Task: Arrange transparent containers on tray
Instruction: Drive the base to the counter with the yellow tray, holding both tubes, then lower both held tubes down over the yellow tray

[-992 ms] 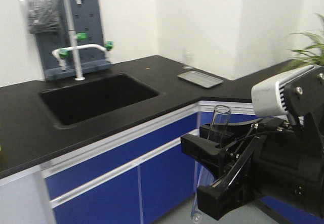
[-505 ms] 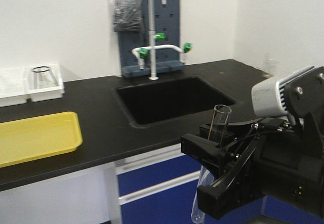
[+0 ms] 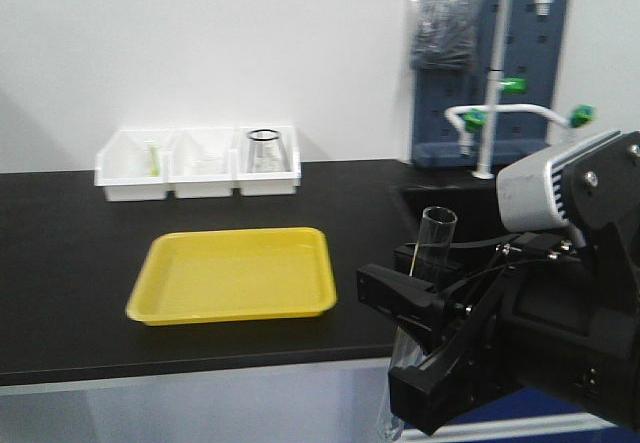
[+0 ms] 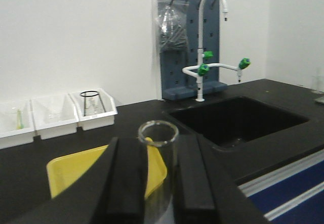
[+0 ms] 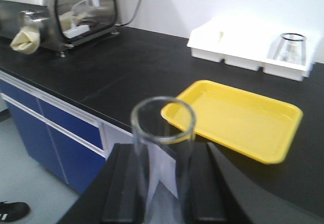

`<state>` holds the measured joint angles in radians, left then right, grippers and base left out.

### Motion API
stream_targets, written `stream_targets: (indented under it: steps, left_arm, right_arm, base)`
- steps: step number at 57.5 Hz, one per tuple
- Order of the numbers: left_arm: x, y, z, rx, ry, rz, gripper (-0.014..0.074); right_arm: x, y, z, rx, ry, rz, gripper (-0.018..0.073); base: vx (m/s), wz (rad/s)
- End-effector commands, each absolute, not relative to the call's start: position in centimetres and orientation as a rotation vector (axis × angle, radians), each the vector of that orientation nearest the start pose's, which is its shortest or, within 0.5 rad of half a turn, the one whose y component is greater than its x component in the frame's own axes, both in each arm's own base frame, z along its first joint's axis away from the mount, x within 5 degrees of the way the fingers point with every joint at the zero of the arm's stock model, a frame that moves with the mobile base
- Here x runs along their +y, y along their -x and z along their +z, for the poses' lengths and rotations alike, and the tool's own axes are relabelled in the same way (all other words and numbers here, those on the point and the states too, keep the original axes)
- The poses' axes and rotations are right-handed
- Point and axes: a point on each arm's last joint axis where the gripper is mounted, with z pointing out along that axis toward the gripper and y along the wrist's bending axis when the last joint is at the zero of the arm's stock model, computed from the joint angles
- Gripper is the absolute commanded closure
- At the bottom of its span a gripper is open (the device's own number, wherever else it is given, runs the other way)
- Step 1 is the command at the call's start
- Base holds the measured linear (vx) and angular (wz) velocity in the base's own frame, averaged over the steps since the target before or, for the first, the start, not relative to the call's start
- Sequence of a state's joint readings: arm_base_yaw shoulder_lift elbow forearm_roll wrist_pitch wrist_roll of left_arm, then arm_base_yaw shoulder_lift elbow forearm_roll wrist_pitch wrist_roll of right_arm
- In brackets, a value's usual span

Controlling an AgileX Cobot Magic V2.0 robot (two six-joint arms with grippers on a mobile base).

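— Gripping anything at the left gripper (image 4: pixel 158 145)?

— Clamping a slender clear glass test tube (image 4: pixel 160 183) between two black jaws, low centre of the left wrist view, leaving the open rim poking above the fingertips. Doing the same at the right gripper (image 5: pixel 162 150): pinching a second clear glass test tube (image 5: pixel 162 178), mouth up, bottom centre of the right wrist view.

— Changing how over the last second?

— Swinging round, judging by the front view. Facing the black sink (image 4: pixel 238 120) a second ago. Catching most of the tray at the left edge half a second ago. Now looking straight at the wide bright yellow tray (image 3: pixel 230 278), lying centre-left on the black countertop (image 3: pixel 60 263). Keeping the held tube at the same lower-right spot throughout, so probably turning the whole base, not the arm.

— Meaning what for the job?

— Finishing the carry, most likely, and coming up to the placing. Showing no tubes on the tray so far. Holding both apart from it, right of it in the front view.

— Posing how?

— Reaching forward low at the lower right of the front view, carrying the silver wrist camera above, keeping the tube near upright and leaning its rim slightly right.

— Standing beyond the tray?

— Lining the wall at upper left: three white bins (image 3: pixel 200 188), cradling a clear conical flask (image 3: pixel 264 151) in the rightmost. Rising at upper right: a white swan-neck tap with green handles (image 3: pixel 488 143).
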<state>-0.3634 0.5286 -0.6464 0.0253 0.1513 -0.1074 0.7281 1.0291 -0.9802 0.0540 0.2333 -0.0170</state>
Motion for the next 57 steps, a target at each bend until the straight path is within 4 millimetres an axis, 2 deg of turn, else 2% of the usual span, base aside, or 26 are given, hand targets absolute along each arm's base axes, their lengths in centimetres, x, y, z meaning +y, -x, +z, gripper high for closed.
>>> stream_targets:
  steps: [1, 26, 57]
  left_arm:
    - [-3.75, -9.81, 39.42, 1.402, -0.194, -0.377, 0.0493]
    - [-3.75, -9.81, 39.42, 1.402, -0.194, -0.377, 0.0493]
    - [-3.75, -9.81, 39.42, 1.402, -0.194, -0.377, 0.0493]
  right_arm:
    - [14.81, -16.48, 42.23, 1.553, 0.582, 0.577, 0.0450]
    - [14.81, -16.48, 42.23, 1.553, 0.582, 0.577, 0.0450]
    - [14.81, -16.48, 42.23, 1.553, 0.582, 0.577, 0.0450]
  base:
    - [0.20, 0.54]
    - [0.23, 0.37]
    - [0.29, 0.04]
